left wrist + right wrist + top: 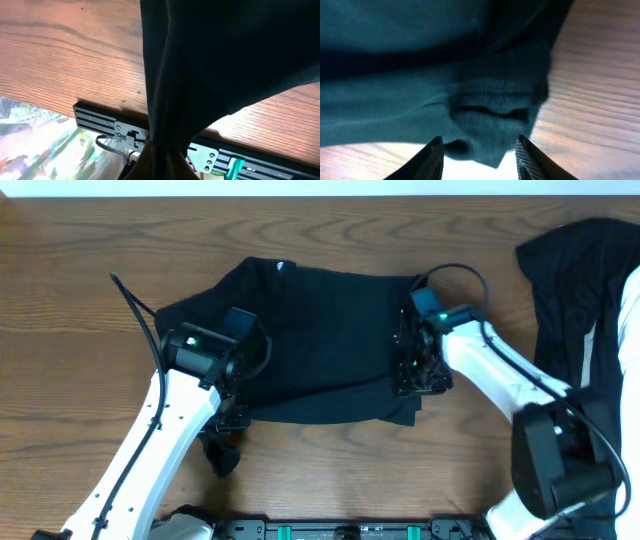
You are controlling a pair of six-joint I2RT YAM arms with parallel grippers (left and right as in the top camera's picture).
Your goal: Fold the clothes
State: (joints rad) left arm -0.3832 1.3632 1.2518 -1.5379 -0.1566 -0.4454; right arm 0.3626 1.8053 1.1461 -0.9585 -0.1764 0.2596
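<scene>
The clothes (320,340), a soft black fabric garment, lie rumpled on the brown wooden table (80,300), with no neat fold visible. The left gripper (228,418) pinches a bunched corner. The right gripper (479,156) stands parted, the hem loose between its fingers. Most of the folding seems left to do.

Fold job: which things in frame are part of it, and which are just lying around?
Part of the job:
- the clothes, black, centre
- left gripper, shut on the fabric
- right gripper, open, at the right-hand edge of the fabric

Lying about:
- dark garment with a pale stripe, far right
</scene>
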